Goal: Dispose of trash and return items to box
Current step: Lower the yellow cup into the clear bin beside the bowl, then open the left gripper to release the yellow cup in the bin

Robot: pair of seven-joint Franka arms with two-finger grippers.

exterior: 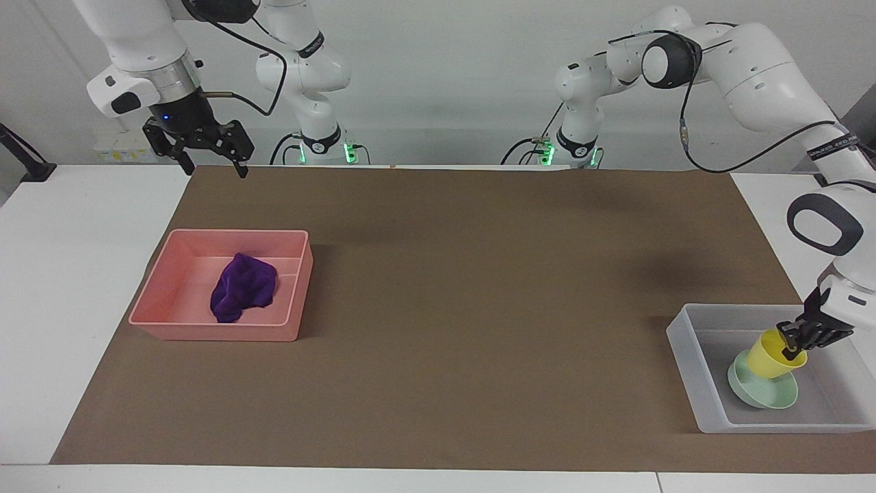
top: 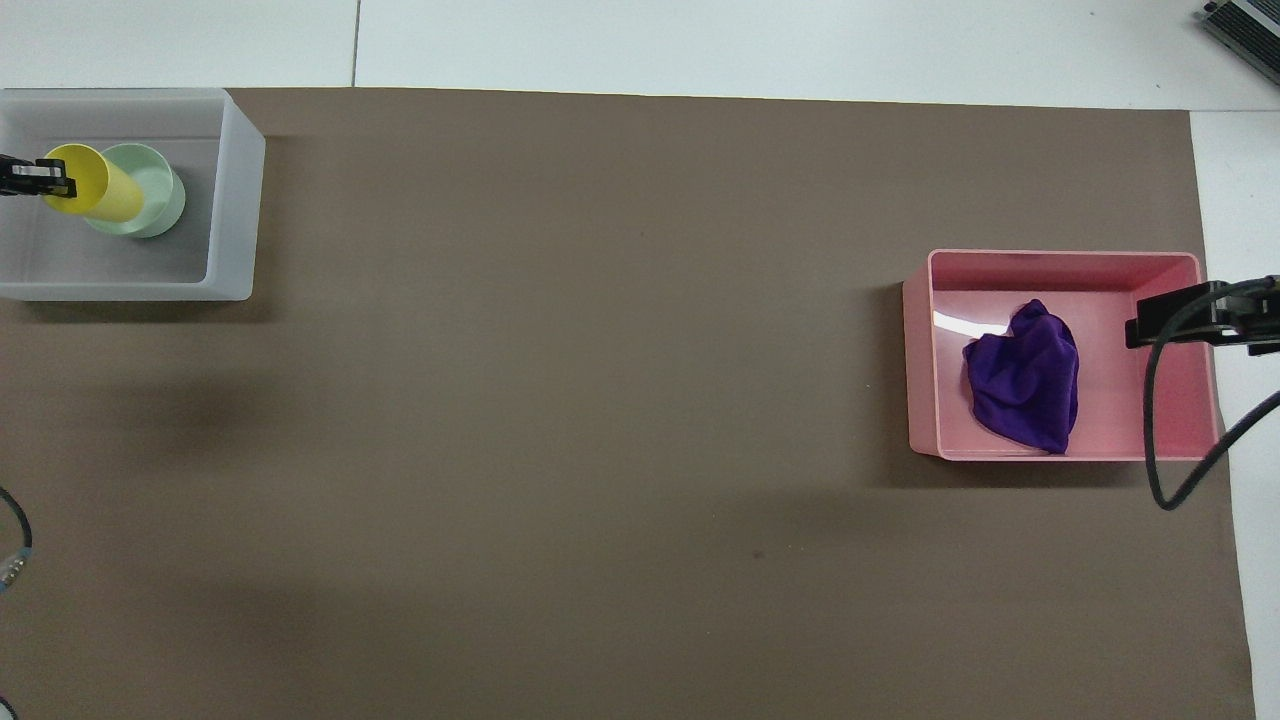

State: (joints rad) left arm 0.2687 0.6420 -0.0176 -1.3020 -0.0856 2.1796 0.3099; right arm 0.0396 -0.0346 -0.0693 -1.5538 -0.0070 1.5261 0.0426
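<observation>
The translucent box (exterior: 691, 356) (top: 235, 190) stands at the left arm's end of the table. The mint-green bowl (exterior: 766, 397) (top: 155, 190) lies in it. My left gripper (exterior: 794, 349) (top: 45, 180) is shut on the rim of the yellow cup (exterior: 770, 356) (top: 95, 185), which is tilted and sits in the bowl. The purple cloth (exterior: 243, 286) (top: 1025, 385) lies wadded in the pink bin (exterior: 219, 332) (top: 1060, 270) at the right arm's end. My right gripper (exterior: 209, 163) is open and empty, up above the table edge by the pink bin; the arm waits.
A brown mat (exterior: 445, 308) covers most of the white table. A black cable (top: 1155, 440) from the right arm hangs over the pink bin's outer end in the overhead view.
</observation>
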